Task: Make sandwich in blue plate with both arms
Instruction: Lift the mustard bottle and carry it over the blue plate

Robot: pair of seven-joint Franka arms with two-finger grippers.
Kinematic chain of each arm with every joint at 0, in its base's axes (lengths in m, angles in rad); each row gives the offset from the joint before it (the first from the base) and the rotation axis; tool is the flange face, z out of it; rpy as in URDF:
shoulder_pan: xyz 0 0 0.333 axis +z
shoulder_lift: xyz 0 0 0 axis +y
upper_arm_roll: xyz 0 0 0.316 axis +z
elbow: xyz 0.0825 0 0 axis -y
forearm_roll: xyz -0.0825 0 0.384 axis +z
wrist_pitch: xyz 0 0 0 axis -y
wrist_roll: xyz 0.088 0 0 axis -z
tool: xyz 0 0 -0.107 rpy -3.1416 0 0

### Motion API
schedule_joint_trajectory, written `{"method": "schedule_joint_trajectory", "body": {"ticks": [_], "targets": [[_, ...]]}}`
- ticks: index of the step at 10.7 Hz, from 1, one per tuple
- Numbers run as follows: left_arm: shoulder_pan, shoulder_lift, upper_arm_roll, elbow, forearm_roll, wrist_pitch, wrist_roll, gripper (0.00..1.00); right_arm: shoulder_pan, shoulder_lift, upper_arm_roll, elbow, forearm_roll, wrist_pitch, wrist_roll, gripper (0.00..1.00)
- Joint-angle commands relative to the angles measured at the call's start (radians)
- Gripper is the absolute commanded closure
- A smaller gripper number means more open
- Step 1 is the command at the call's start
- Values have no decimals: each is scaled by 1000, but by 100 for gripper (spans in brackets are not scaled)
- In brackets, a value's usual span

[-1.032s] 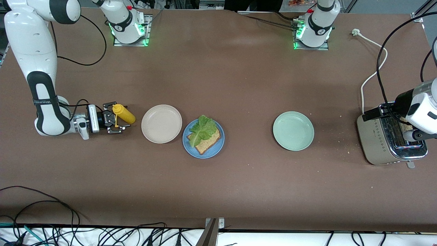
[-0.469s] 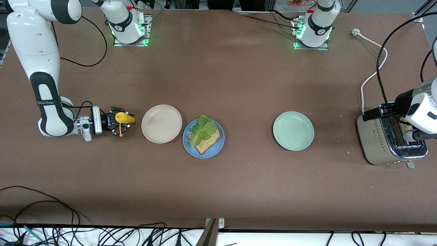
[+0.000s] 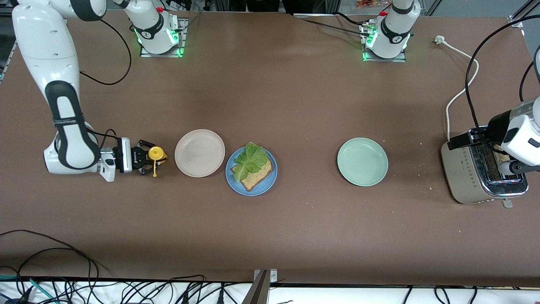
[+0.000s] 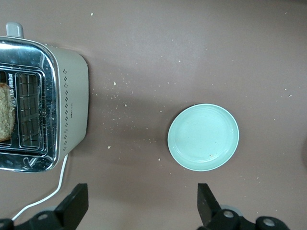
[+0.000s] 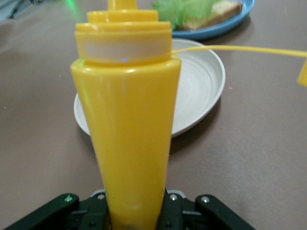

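open gap: blue plate (image 3: 251, 172) to mint plate (image 3: 362, 161) | blocking: beige plate (image 3: 199, 153) close to blue plate

no readable text, labels or numbers

You saw a wide brown tabletop (image 3: 295, 105) filling nearly the whole front view, lit evenly from above, with a faint pale sheen across its middle and scattered crumbs toward the left arm's end. Along the edge nearest the camera ran a white strip (image 3: 346, 295) draped with tangled black cables (image 3: 50, 261). A metal bracket (image 3: 263, 283) stood at that edge's midpoint.
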Motion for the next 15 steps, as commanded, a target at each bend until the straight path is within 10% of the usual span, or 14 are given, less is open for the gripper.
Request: {"method": "schedule_joint_trajectory", "body": {"ticks": [1,9,15], "targets": [[1,-5,-4,-3,33,-6,19,0,100,-119,-5,-10,-219,76,352,100],[3,-5,-4,-3,33,-6,19,0,536,-266,-62,58,-754,80,1144,100],[6,-5,-4,-3,33,-6,20,0,837,-144,-73,217,-1181,-20,1576,100]]}}
